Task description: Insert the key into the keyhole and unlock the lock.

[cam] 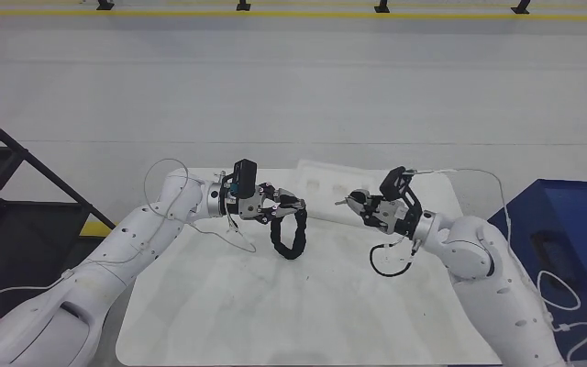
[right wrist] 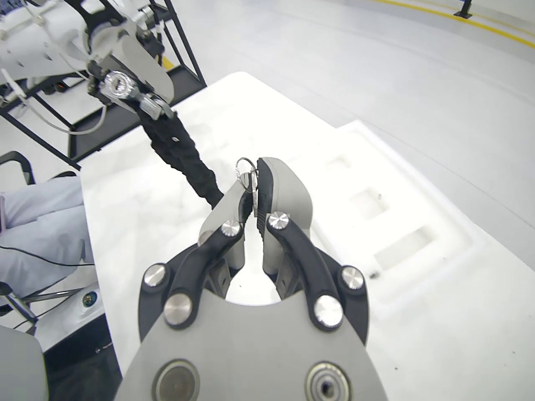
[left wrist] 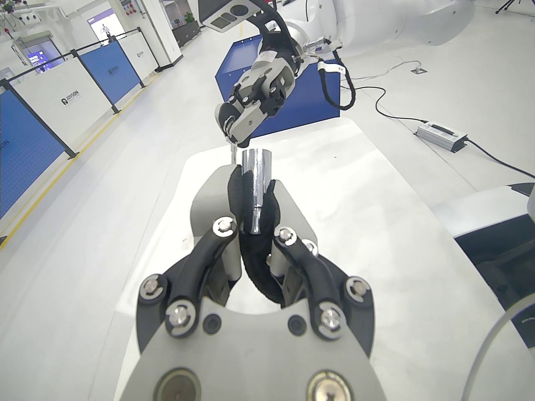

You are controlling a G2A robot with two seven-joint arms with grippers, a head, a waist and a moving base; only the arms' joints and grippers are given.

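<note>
I note the left gripper (cam: pixel 295 204) clamped on the chrome cylinder lock with black sleeved cable (left wrist: pixel 256 181), above the white table (cam: pixel 275 312). The right gripper (cam: pixel 354 199) pinches the small silver key (right wrist: pixel 252 196) tight, facing the lock, not touching.

Glossy chromed metal — lock (left wrist: pixel 256 185)

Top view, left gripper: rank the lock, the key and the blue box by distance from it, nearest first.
1. lock: clamped in the left gripper itself, black cable hanging below.
2. key: to the right across a small gap, pinched in the right gripper.
3. blue box: far off on the right side.
</note>
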